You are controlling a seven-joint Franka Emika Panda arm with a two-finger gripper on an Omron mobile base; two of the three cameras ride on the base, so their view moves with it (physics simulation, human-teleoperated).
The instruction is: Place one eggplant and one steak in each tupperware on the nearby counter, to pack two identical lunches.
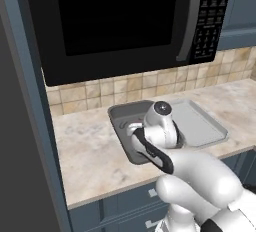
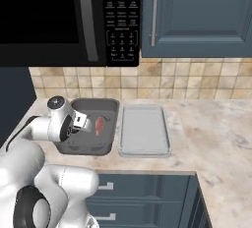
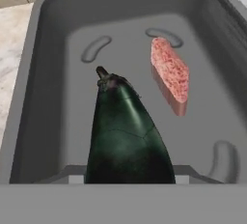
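My gripper (image 2: 82, 122) hangs over the left part of the dark grey tupperware (image 2: 93, 103), shut on a dark green-black eggplant (image 3: 126, 131). In the hand view the eggplant points stem-first down into that tub (image 3: 48, 49) and hides the fingertips. A pink-red steak (image 3: 170, 73) lies on the tub's floor to the right of the eggplant, also seen from the right base (image 2: 100, 125). The pale grey tupperware (image 2: 144, 128) stands right beside the tub with nothing in it. In the left base view my hand covers much of the tub (image 1: 120, 113), and the pale tray (image 1: 200, 126) lies behind it.
Both containers sit on the beige counter (image 2: 211, 133) near its front edge. A black microwave (image 1: 115, 21) hangs low above them, with a blue-grey wall cabinet (image 2: 197, 15) to its right. A tall dark panel (image 1: 20, 126) bounds the counter on the left.
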